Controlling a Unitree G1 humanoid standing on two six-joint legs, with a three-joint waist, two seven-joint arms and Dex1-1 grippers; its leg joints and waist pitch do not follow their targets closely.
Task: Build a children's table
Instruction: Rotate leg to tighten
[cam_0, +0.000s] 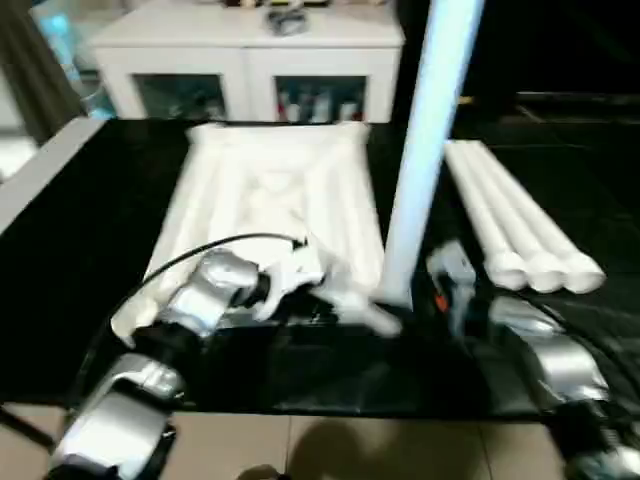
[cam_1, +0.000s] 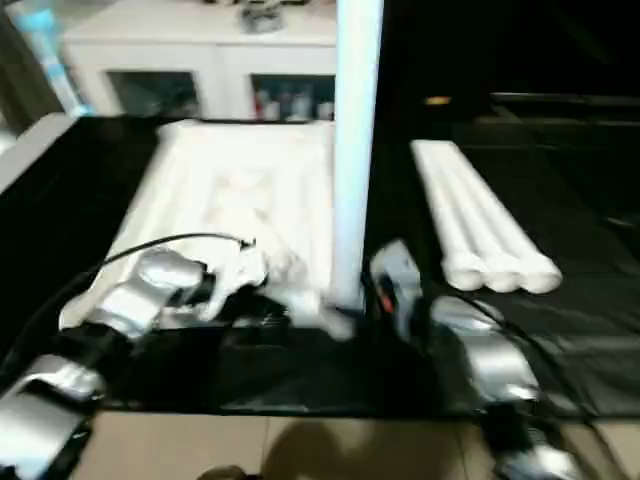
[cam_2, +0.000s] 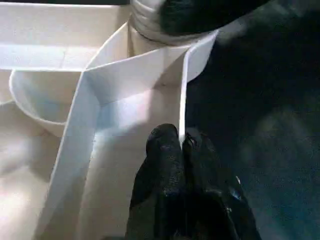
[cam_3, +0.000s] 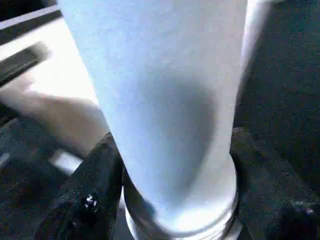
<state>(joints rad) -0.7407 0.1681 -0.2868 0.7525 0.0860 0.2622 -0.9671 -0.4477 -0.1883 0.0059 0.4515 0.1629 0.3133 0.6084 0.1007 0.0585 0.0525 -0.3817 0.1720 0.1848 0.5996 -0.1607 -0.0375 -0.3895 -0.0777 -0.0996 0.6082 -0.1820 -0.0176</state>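
The white tabletop (cam_0: 270, 190) lies ribbed side up on a black table. One white leg (cam_0: 425, 150) stands upright in its near right corner socket (cam_2: 150, 25). My right gripper (cam_3: 175, 160) is shut on that leg just above its base, with a black finger (cam_3: 95, 200) on each side. My left gripper (cam_2: 181, 145) is shut on the tabletop's thin side wall, close to the same corner. Three more white legs (cam_0: 520, 225) lie side by side on the black table to the right.
A white glass-door cabinet (cam_0: 250, 60) stands behind the black table. The table's front edge (cam_0: 350, 410) runs just below my forearms, with beige floor beneath. A pale strip (cam_0: 40, 170) borders the table on the left.
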